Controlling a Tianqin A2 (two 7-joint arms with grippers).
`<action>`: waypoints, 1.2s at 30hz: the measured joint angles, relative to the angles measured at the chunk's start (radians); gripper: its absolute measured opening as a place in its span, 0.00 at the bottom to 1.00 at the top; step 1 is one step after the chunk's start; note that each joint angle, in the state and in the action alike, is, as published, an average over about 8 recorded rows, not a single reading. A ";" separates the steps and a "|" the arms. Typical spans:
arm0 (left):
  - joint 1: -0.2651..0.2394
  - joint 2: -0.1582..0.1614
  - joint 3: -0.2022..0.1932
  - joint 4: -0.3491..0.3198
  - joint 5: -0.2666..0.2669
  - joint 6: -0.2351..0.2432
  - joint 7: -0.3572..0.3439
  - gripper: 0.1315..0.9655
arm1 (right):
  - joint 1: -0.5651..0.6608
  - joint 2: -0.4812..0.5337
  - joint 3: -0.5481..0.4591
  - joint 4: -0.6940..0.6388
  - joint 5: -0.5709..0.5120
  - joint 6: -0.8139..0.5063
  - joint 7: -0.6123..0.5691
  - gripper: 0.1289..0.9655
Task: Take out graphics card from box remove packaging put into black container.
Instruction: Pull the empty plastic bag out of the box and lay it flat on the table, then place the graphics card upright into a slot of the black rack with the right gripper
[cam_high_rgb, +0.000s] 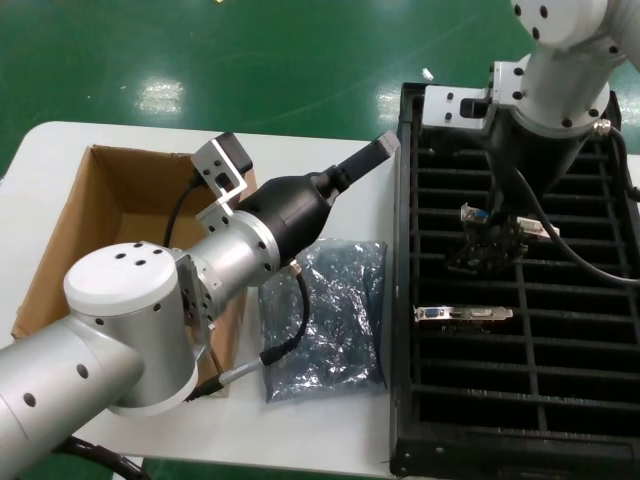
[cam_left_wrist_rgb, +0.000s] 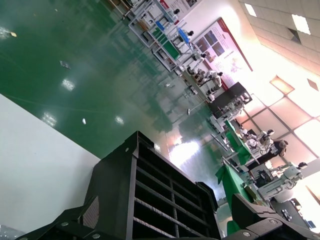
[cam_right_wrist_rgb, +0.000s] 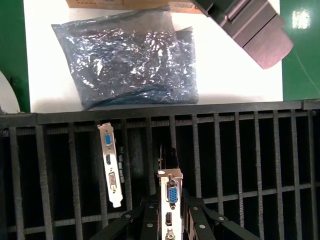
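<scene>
Clamping a graphics card (cam_right_wrist_rgb: 170, 197), the right tool (cam_right_wrist_rgb: 172, 220) hangs over the black container (cam_high_rgb: 405, 300); left tool's state unclear

Box (cam_high_rgb: 110, 215) at frame left, packaging (cam_high_rgb: 330, 315) at centre, black container (cam_high_rgb: 410, 300) right, graphics card (cam_high_rgb: 462, 315) in a slot.

Right hand (cam_right_wrist_rgb: 171, 220) clamped, pointing down; left arm raised (idle).
</scene>
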 joint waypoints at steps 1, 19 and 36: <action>0.000 -0.001 0.000 0.000 0.000 0.000 0.000 0.89 | 0.001 -0.003 0.001 -0.008 -0.001 0.000 -0.006 0.08; 0.000 -0.009 0.000 -0.008 0.000 -0.018 0.001 1.00 | 0.075 -0.103 -0.159 -0.274 0.155 0.146 -0.163 0.08; 0.001 0.000 0.000 -0.007 0.000 -0.048 0.004 1.00 | 0.108 -0.110 -0.226 -0.297 0.249 0.195 -0.205 0.08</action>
